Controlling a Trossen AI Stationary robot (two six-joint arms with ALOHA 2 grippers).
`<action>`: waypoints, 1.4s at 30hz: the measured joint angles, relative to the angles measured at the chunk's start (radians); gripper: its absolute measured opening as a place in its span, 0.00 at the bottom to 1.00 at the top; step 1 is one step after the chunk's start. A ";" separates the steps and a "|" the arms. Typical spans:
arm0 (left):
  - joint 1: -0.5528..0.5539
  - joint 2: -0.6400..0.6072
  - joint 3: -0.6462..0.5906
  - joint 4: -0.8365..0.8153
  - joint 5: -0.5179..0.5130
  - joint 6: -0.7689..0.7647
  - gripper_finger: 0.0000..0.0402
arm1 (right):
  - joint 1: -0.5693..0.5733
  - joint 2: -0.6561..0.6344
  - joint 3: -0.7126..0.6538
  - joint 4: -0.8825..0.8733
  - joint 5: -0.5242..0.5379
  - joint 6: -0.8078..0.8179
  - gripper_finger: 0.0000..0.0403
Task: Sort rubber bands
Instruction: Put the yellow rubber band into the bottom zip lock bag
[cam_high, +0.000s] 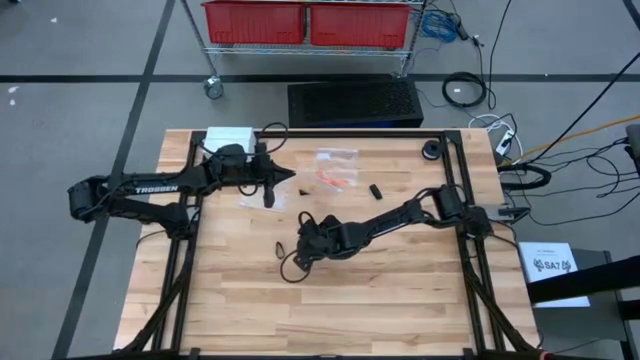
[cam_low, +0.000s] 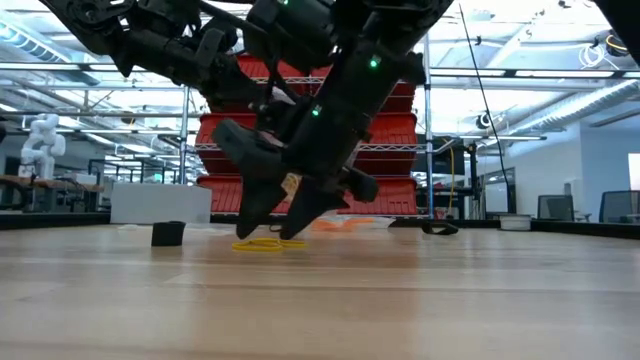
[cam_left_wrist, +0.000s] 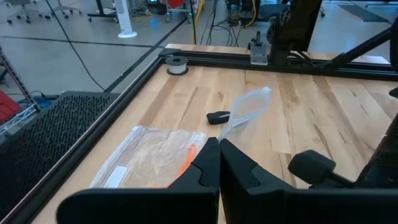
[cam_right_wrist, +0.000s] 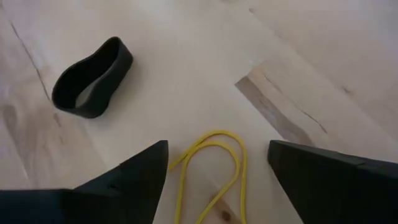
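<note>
A yellow rubber band (cam_right_wrist: 214, 168) lies flat on the wooden table (cam_high: 400, 290), also visible in the low view (cam_low: 262, 244). My right gripper (cam_right_wrist: 217, 149) is open and tilted steeply down over it, one fingertip on each side and just off the wood. A black rubber band (cam_right_wrist: 93, 78) rests on its edge a little to the left (cam_high: 281, 247). My left gripper (cam_left_wrist: 219, 146) is farther back on the left (cam_high: 285, 182), held above the table and shut on a clear plastic bag (cam_left_wrist: 249, 109). Orange rubber bands (cam_high: 335, 180) lie ahead of it. My left gripper pinches the narrow near end of the clear bag (cam_left_wrist: 229, 132) between its two fingertips. The fingers are roughly level and point toward the table's right. The bag sticks out ahead of them, widening away from the tips, and seems clear of the wood.
A second clear bag (cam_left_wrist: 149, 155) lies flat at the far middle of the table (cam_high: 337, 158). A small black piece (cam_high: 376, 190), a tape roll (cam_high: 431, 150) and a white box (cam_high: 228, 137) lie around it. Black frame rails (cam_high: 455, 200) border the table. The near half is bare wood.
</note>
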 joint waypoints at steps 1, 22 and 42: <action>0.000 0.000 0.000 -0.001 0.000 0.001 0.00 | -0.001 0.001 0.000 0.000 0.005 0.002 0.66; 0.001 0.000 0.000 -0.003 -0.006 0.027 0.00 | -0.045 -0.042 -0.007 -0.141 -0.016 -0.175 0.00; 0.009 0.000 0.000 0.007 -0.035 0.029 0.00 | -0.125 -0.507 -0.005 -0.189 0.037 -0.651 0.00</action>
